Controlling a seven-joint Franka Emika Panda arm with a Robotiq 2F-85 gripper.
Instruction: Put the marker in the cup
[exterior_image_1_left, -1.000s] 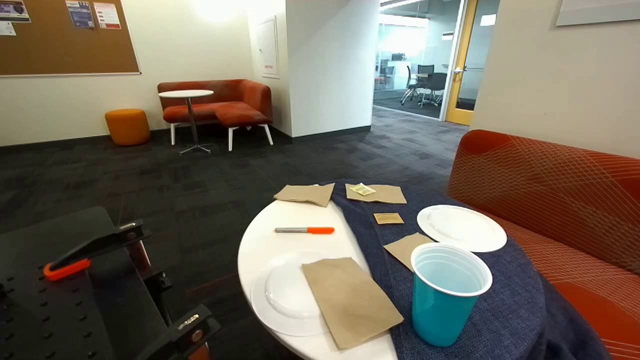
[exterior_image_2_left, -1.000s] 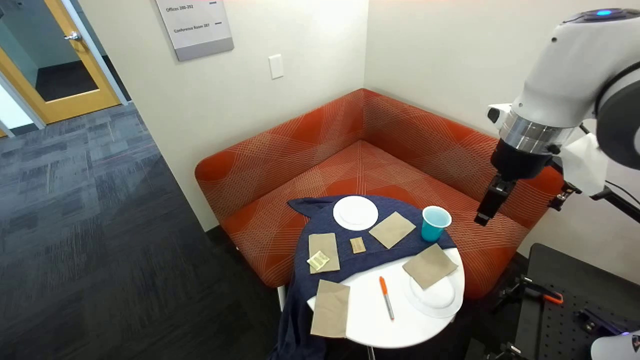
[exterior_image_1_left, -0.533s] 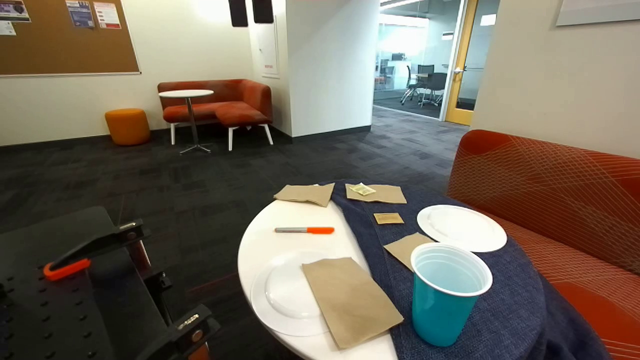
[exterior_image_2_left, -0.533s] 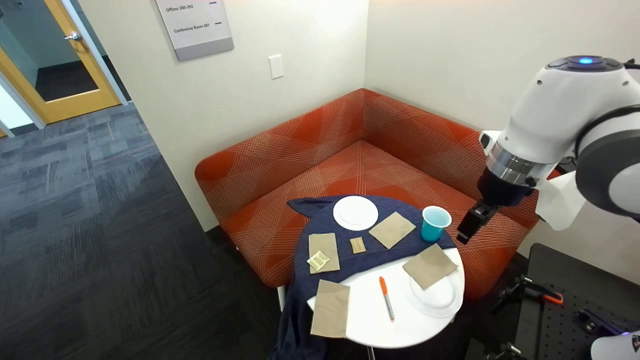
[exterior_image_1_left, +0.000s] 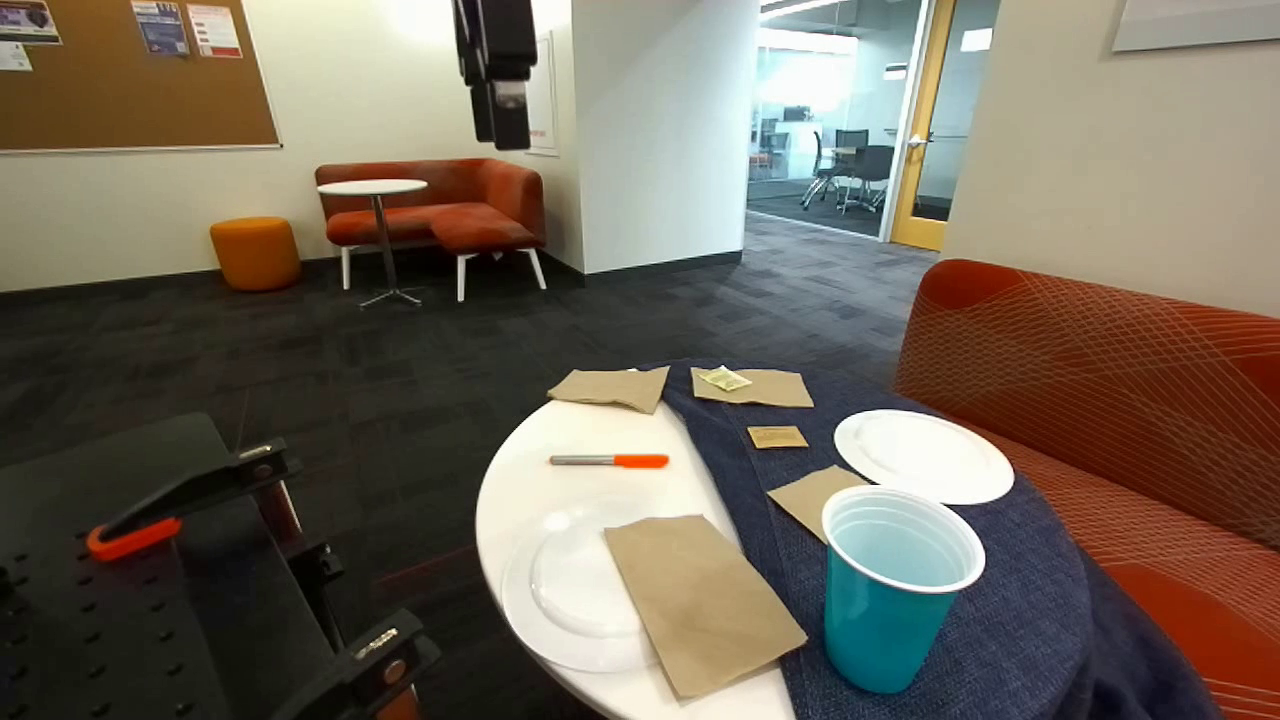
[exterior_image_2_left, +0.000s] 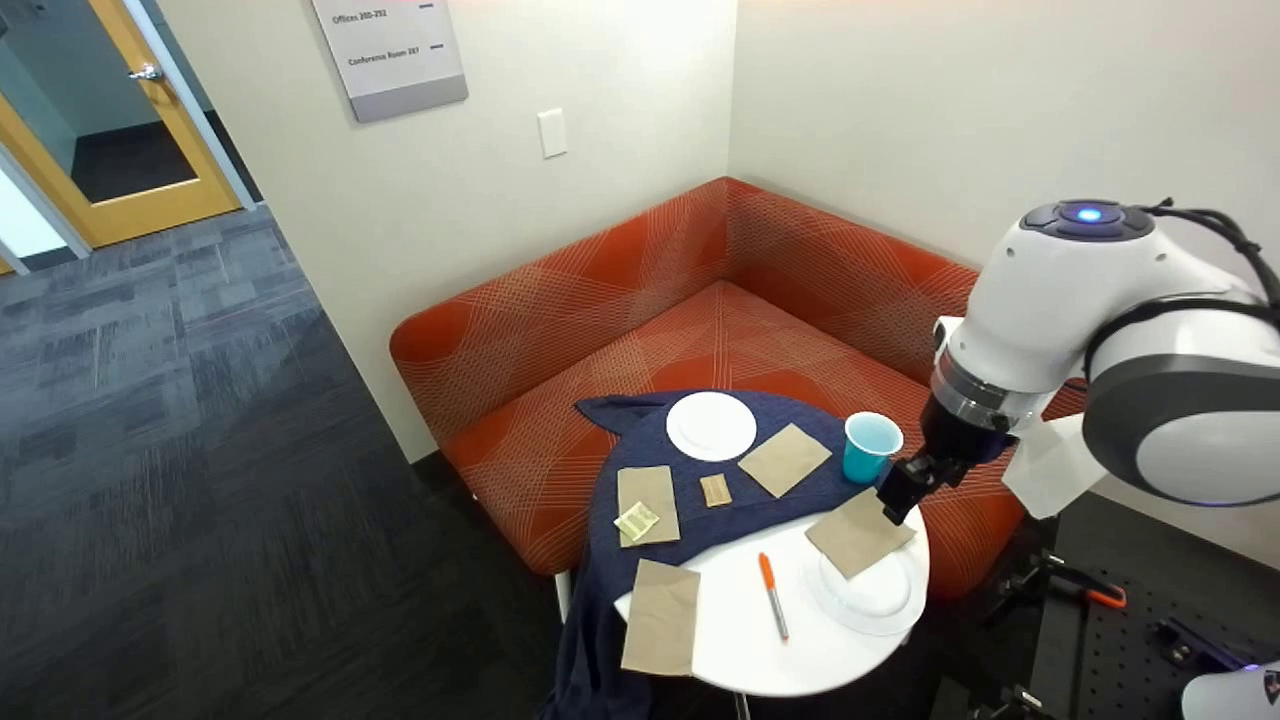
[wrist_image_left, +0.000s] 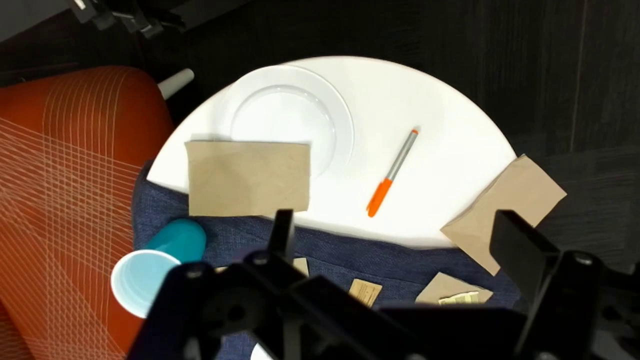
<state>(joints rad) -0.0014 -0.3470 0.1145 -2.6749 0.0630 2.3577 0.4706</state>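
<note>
The marker (exterior_image_1_left: 610, 460) lies flat on the white table, with an orange cap and a grey barrel with an orange end. It also shows in an exterior view (exterior_image_2_left: 773, 597) and in the wrist view (wrist_image_left: 393, 172). The teal cup (exterior_image_1_left: 890, 620) stands upright on the dark blue cloth. It also shows in an exterior view (exterior_image_2_left: 866, 465) and at the left of the wrist view (wrist_image_left: 186, 240). My gripper (wrist_image_left: 393, 216) is open and empty, its fingers wide apart. In the exterior views the gripper (exterior_image_1_left: 505, 120) hangs high above the table (exterior_image_2_left: 893, 508), apart from marker and cup.
A plate (wrist_image_left: 285, 115) partly under a brown napkin (wrist_image_left: 250, 180) lies beside the marker. A white plate (exterior_image_1_left: 925, 455), more napkins (exterior_image_2_left: 660, 615) and small packets (exterior_image_2_left: 715, 490) lie around. An orange-red couch (exterior_image_2_left: 640, 330) borders the table. A black cart (exterior_image_1_left: 100, 620) bears an orange-handled tool (exterior_image_1_left: 135, 540).
The arm has moved down and over the table. My gripper has come into view from the top in an exterior view. The marker and the cup have not moved.
</note>
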